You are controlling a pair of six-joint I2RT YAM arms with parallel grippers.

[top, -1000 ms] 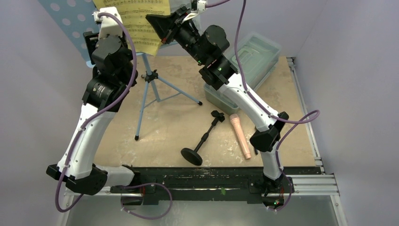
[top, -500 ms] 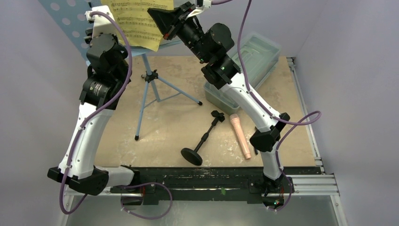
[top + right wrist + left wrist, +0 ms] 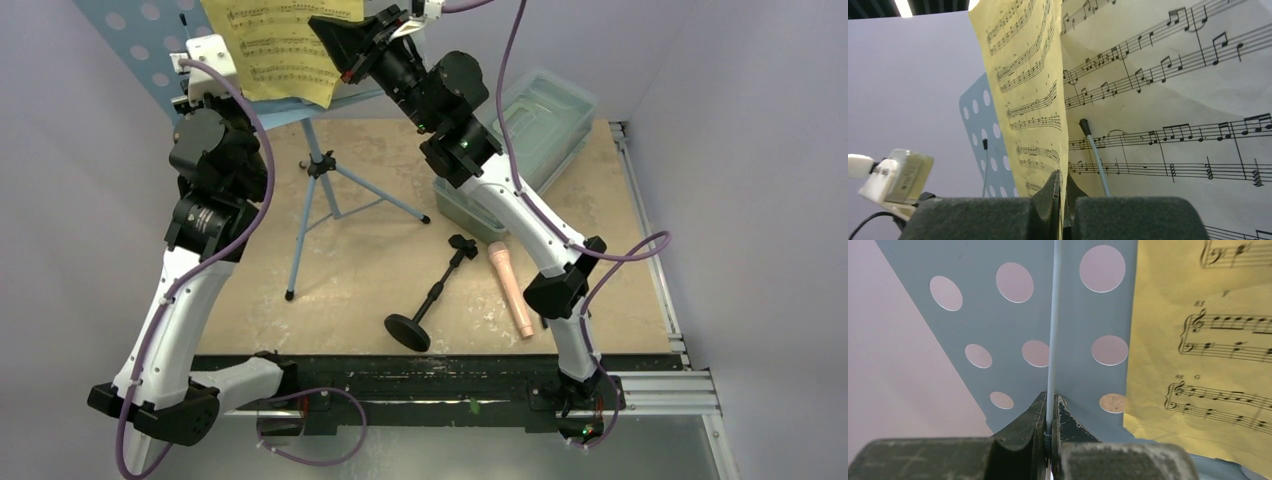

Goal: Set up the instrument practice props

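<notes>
The light blue perforated music stand (image 3: 135, 45) rises on its tripod (image 3: 318, 165) at the back left. My left gripper (image 3: 1049, 407) is shut on the stand's thin grey page-holder wire (image 3: 1053, 340), in front of the holed desk (image 3: 998, 325). The yellow music sheet (image 3: 275, 50) hangs against the desk, and my right gripper (image 3: 1062, 182) is shut on its right edge. A white music sheet (image 3: 1173, 100) lies behind it under a second wire (image 3: 1095, 155). The black mic stand (image 3: 432, 295) lies on its side on the table beside the peach-pink microphone (image 3: 511, 288).
A clear lidded plastic box (image 3: 530, 125) stands at the back right, just behind the right arm's elbow. The tripod's legs (image 3: 300, 235) spread over the left middle of the table. Walls close in on both sides.
My left gripper has closed onto the stand's holder wire, and the left arm has shifted left. The right gripper still holds the yellow sheet, which has moved slightly.
</notes>
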